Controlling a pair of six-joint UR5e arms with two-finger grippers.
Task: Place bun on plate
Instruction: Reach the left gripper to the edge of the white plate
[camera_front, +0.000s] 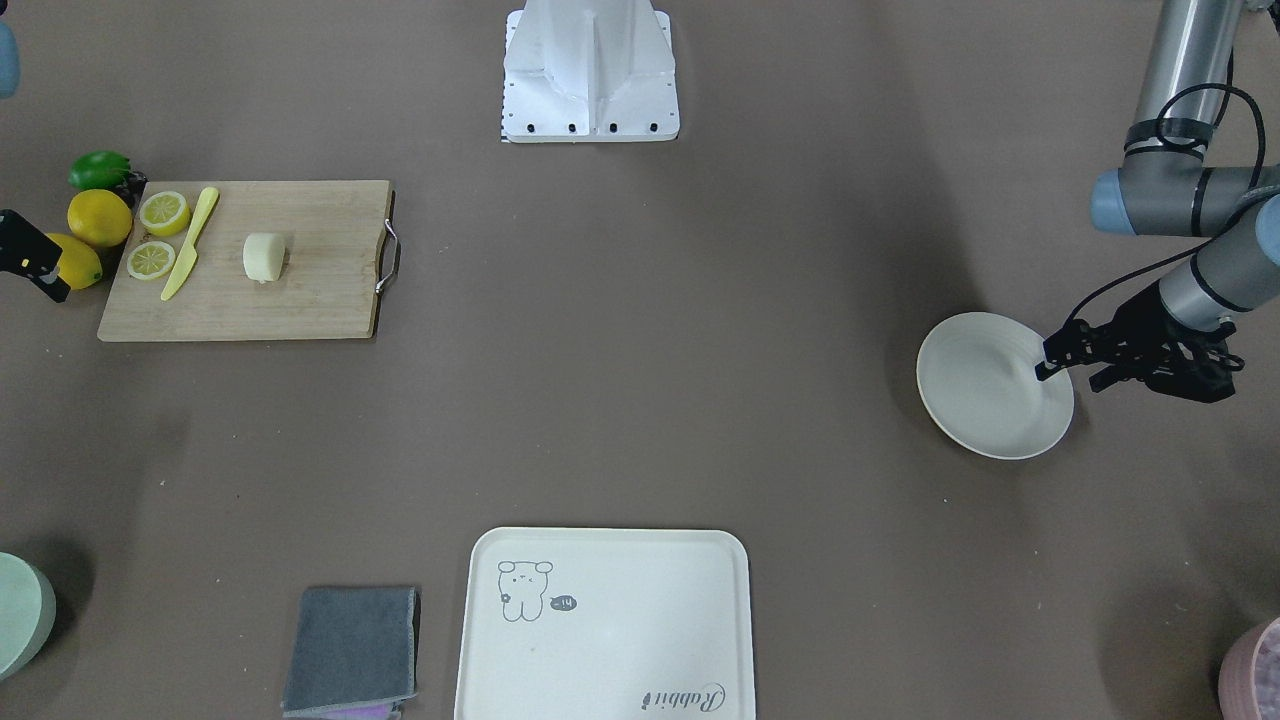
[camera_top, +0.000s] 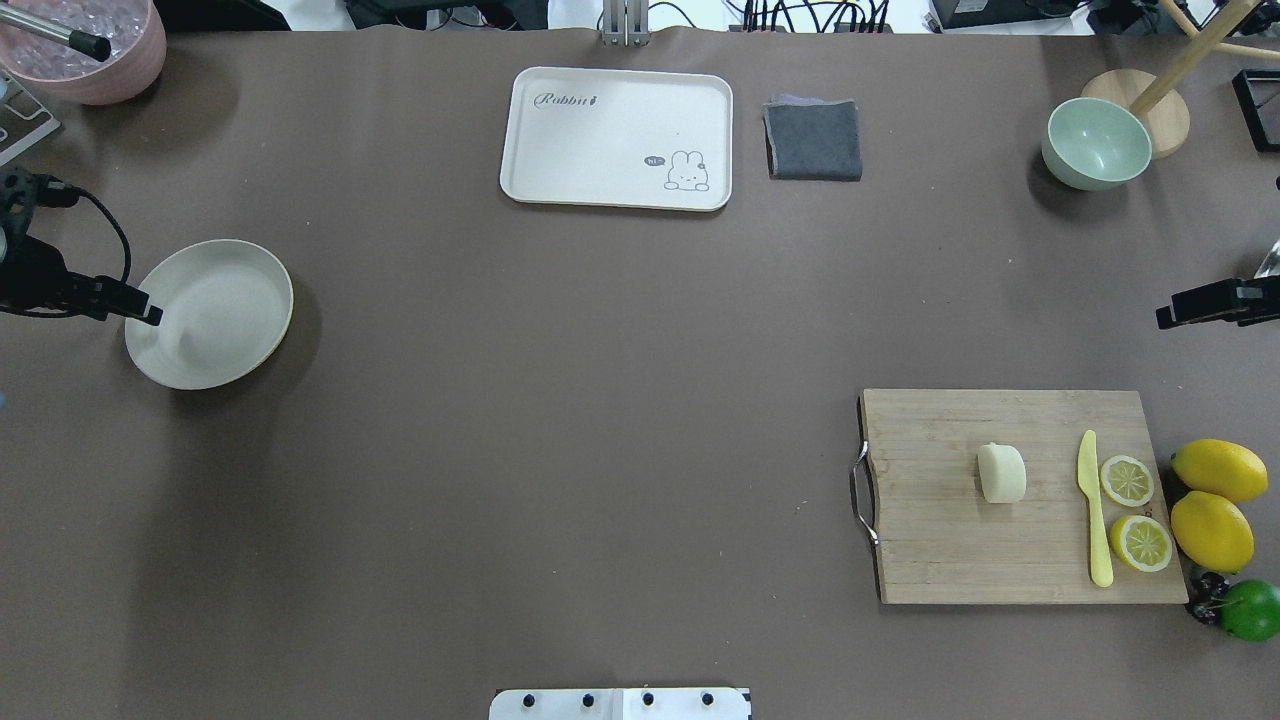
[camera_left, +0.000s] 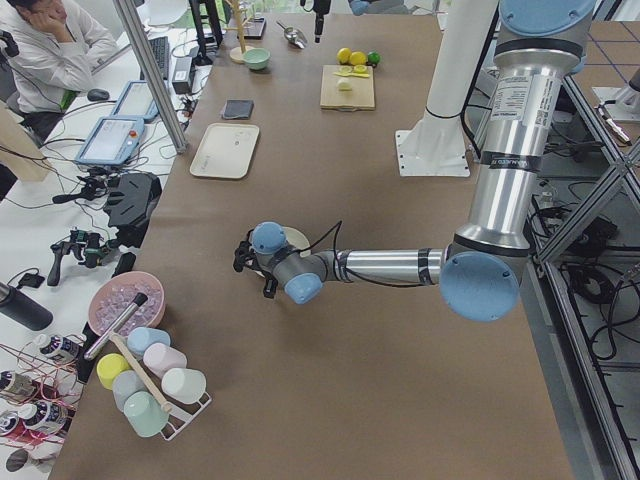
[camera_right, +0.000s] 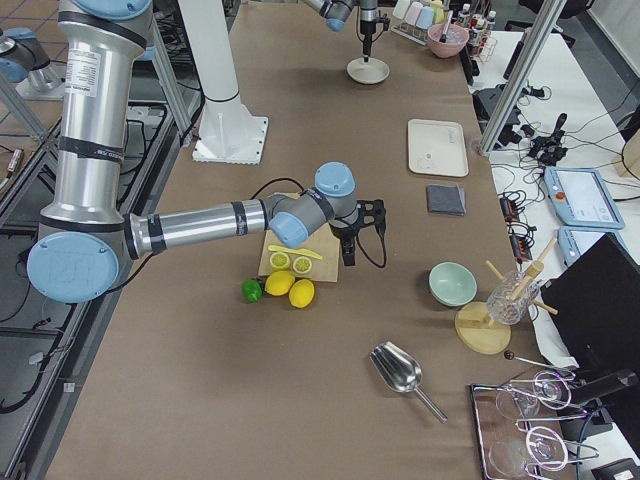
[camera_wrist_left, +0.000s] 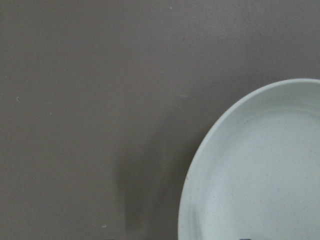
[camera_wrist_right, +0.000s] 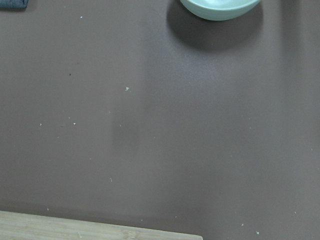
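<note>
Left gripper (camera_front: 1068, 378): fingers spread apart, nothing held. One tip is over the plate (camera_front: 985, 405), the other just outside its rim. Whether a tip touches the rim cannot be told.
Right gripper (camera_top: 1175, 308): at the table's side, fingers spread wide apart.
Bun (camera_top: 1001, 473): on the cutting board (camera_top: 930, 545), nearer the robot than the right fingers and inward of them. It is far across the table (camera_top: 600, 420) from the left fingers.
Board edges: knife (camera_top: 1095, 510) and lemon slices (camera_top: 1127, 480) lie between the bun and the outer edge, on the right fingers' side. The metal handle (camera_top: 860, 490) is on the edge facing the left fingers.
Open room: a wide stretch of brown tabletop runs from that handle to the plate.
Far edge: tray (camera_top: 600, 140) and cloth (camera_top: 813, 140), well apart from both sets of fingers.
Beyond right fingers: green bowl (camera_top: 1097, 145), away from the robot.
</note>
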